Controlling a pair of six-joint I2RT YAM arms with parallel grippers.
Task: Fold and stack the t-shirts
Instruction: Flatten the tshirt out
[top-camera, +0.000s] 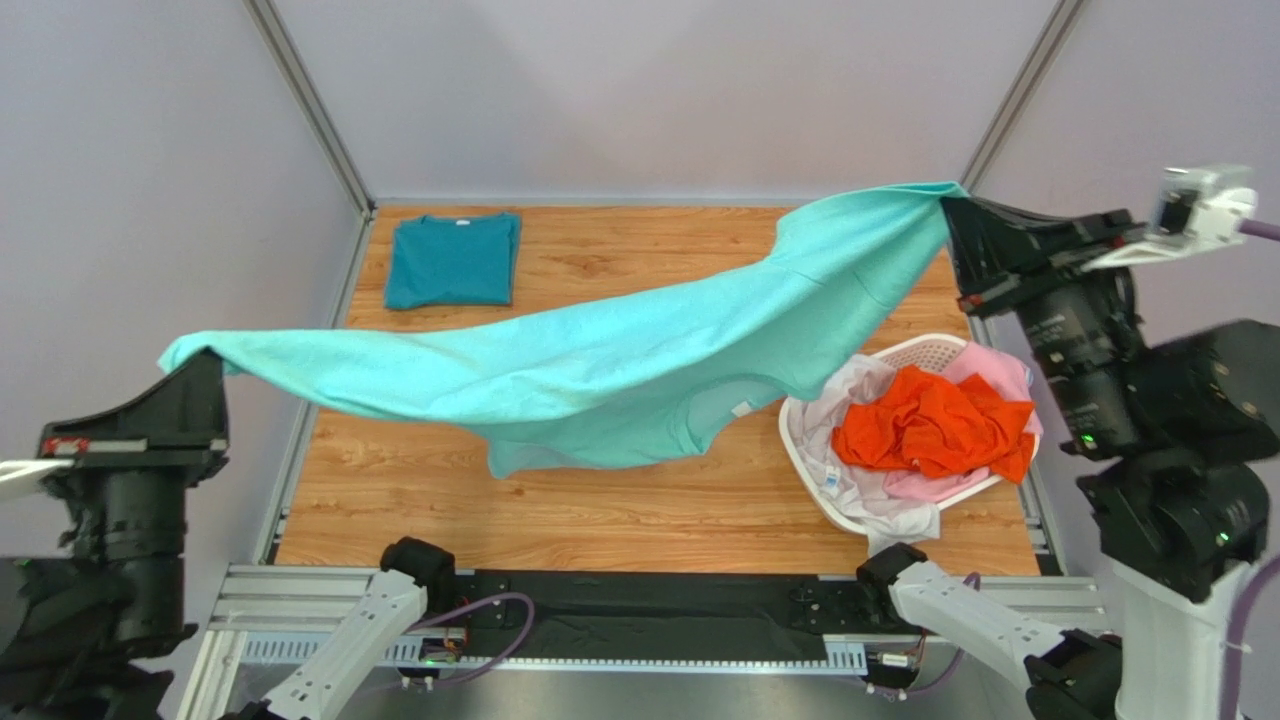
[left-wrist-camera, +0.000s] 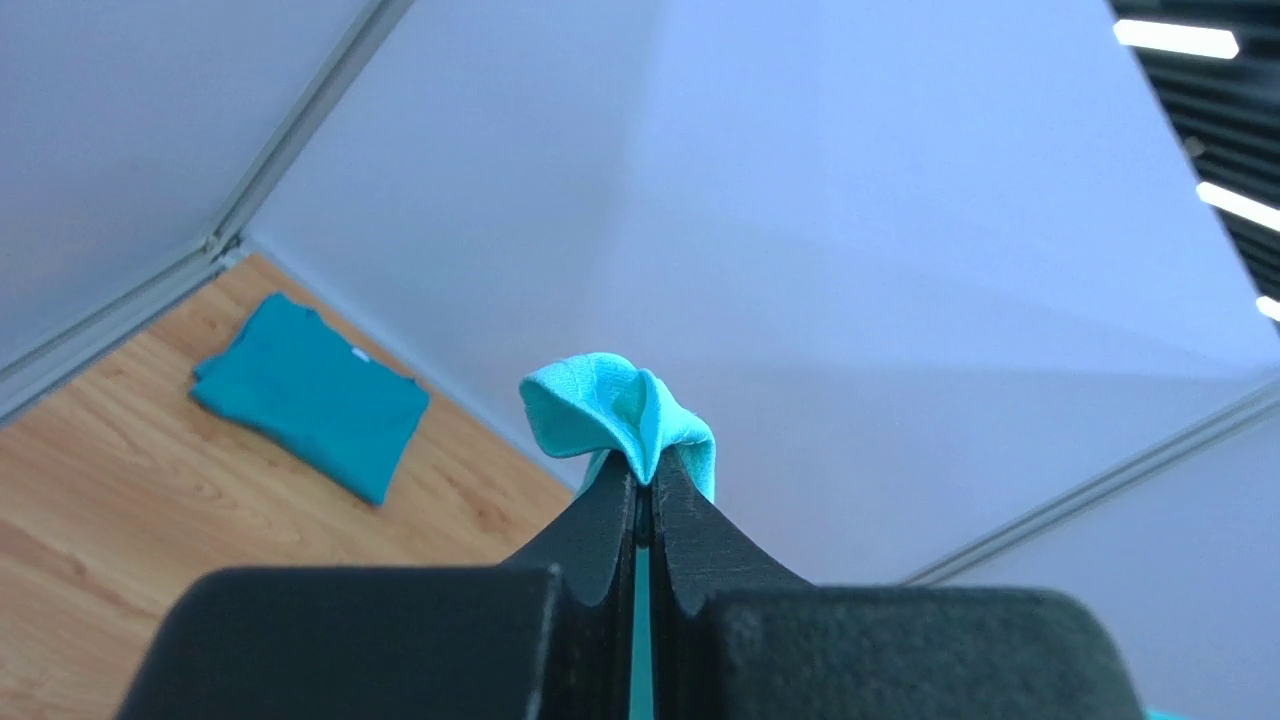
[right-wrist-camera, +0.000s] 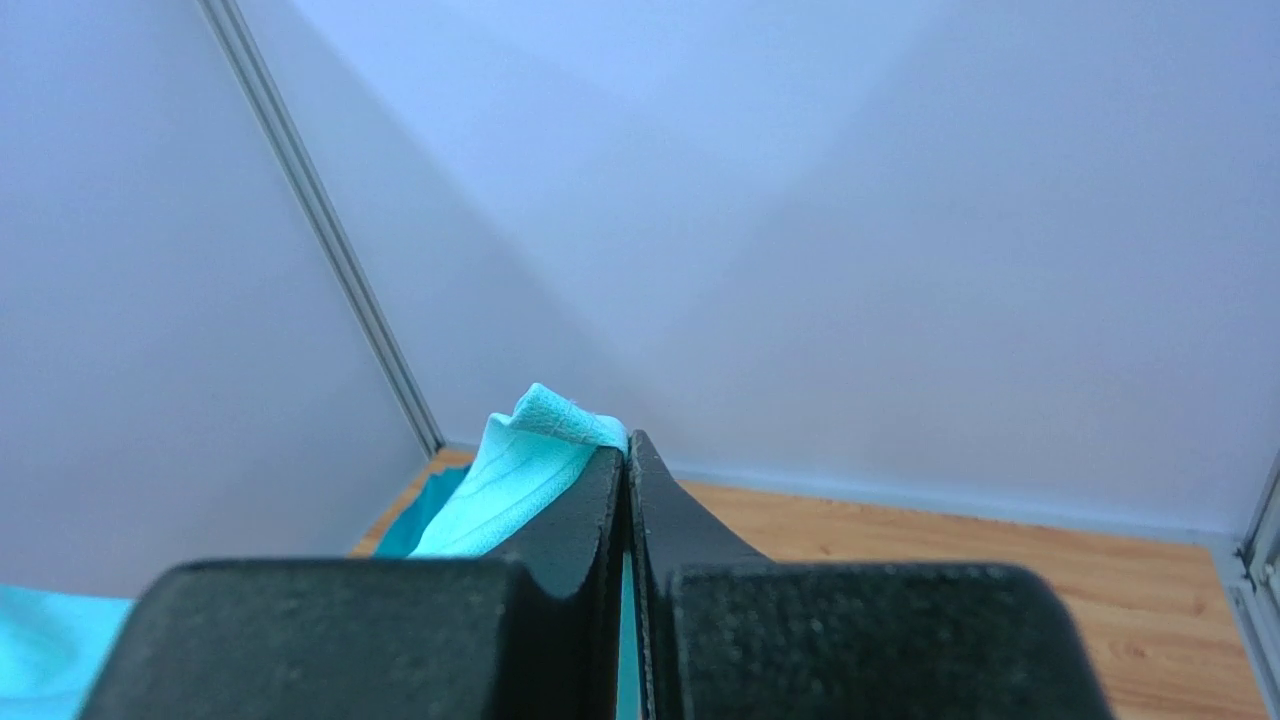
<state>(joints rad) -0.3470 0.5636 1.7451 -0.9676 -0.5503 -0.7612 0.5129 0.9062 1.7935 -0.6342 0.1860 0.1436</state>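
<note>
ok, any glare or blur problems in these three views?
Top external: even light, sharp, no glare on the mint t-shirt or table. Left wrist: ceiling strips blown out at upper right; left gripper body soft near the lens. Right wrist: flat light, no glare; right gripper body likewise soft.

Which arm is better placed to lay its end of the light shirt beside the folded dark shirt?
Probably left. The left gripper, shut on the light shirt, is nearer the dark shirt; the right gripper holds the other end near the basket.
</note>
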